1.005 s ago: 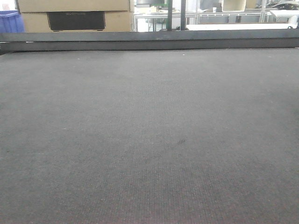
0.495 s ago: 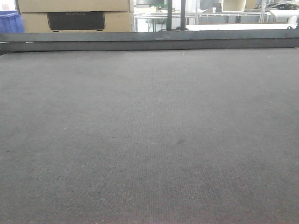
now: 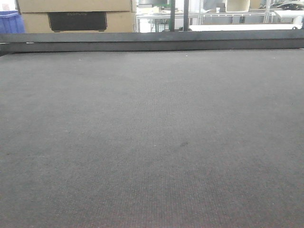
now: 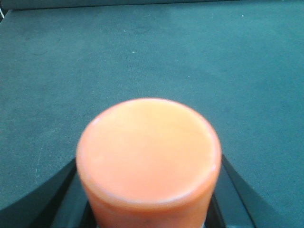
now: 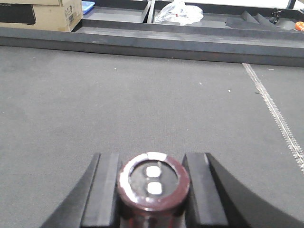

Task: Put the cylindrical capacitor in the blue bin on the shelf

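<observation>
Right wrist: cylindrical capacitor point(image 5: 153, 183), base cut off

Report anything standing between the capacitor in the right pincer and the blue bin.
The cylindrical capacitor sits in the right pincer. Ahead lies bare mat, then a raised dark rail across the table's far edge; a blue bin shows beyond it. Shelving also shows.
</observation>
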